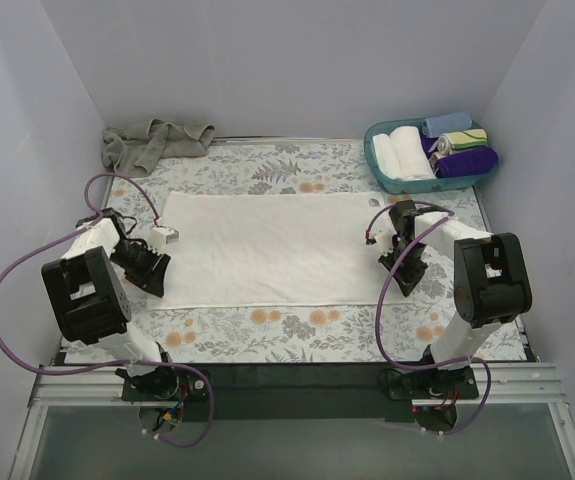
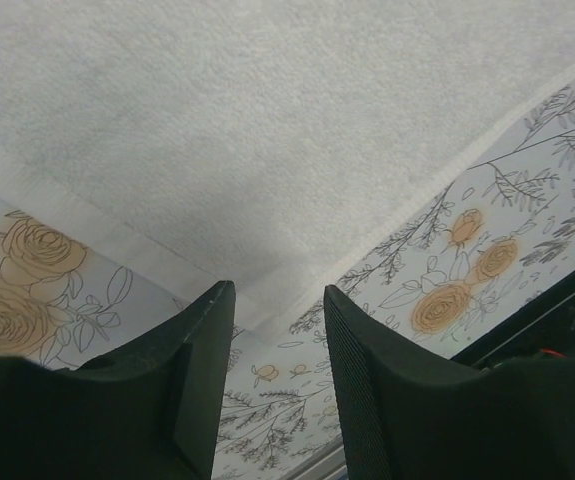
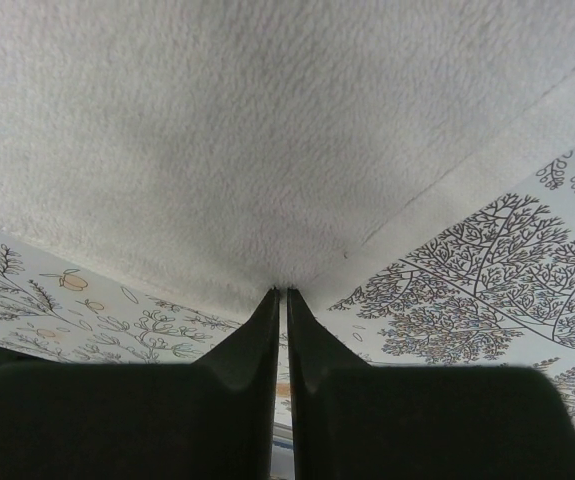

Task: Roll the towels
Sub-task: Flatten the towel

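Grey towel [image 1: 152,142] lies crumpled at the far left corner of the table, well apart from both arms, partly on the floral cloth [image 1: 267,330] that covers the surface. Nearer to me, my left gripper [image 1: 157,278] sits low at the near left corner of the white towel [image 1: 267,245]. On the left wrist camera I see that gripper [image 2: 278,295] with its fingers [image 2: 202,380] spread apart and holding nothing. The white towel [image 2: 267,120] has its hemmed corner just beyond the gap between the tips, with printed roses on the cloth to either side. The white towel itself is spread flat in the middle of the table, long side running left to right, and no part of it is rolled. At its near right corner is my right gripper [image 1: 407,278], also down at table level. From the right wrist camera that gripper [image 3: 283,292] has its fingers pressed together with only a thin slit between them, pinched on the corner of the white towel [image 3: 217,130], which puckers slightly where it meets the tips. At the far right corner stands a teal basket [image 1: 407,186] holding rolled towels: two white, one purple, one blue and one striped.
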Tool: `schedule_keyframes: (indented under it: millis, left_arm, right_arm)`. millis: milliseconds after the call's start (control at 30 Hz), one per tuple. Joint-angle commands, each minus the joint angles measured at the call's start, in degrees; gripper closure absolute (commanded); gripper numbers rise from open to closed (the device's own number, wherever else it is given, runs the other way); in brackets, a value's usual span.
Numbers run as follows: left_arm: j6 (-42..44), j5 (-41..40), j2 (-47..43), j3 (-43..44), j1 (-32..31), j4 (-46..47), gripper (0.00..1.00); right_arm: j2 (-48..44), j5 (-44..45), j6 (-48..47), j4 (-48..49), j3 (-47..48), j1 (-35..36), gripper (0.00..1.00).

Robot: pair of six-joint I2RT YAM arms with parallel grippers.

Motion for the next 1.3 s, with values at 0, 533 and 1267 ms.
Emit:
schedule_keyframes:
  millis: [0, 533, 1267]
  left_arm:
    - [1.8, 9.3, -3.3, 0.3, 0.1, -3.3, 0.63]
    - [-3.6, 0.7, -2.9, 0.6, 1.6, -3.7, 0.82]
    - [-8.1, 8.1, 1.9, -2.6, 5.0, 1.6, 0.89]
  right_arm:
    - [2.2, 2.0, -1.2, 2.6, -0.9, -0.7, 0.89]
    - [-1.8, -0.1, -1.3, 0.5, 0.3, -0.7, 0.88]
    - [-0.4, -1.7, 0.4, 1.4, -2.6, -0.7, 0.89]
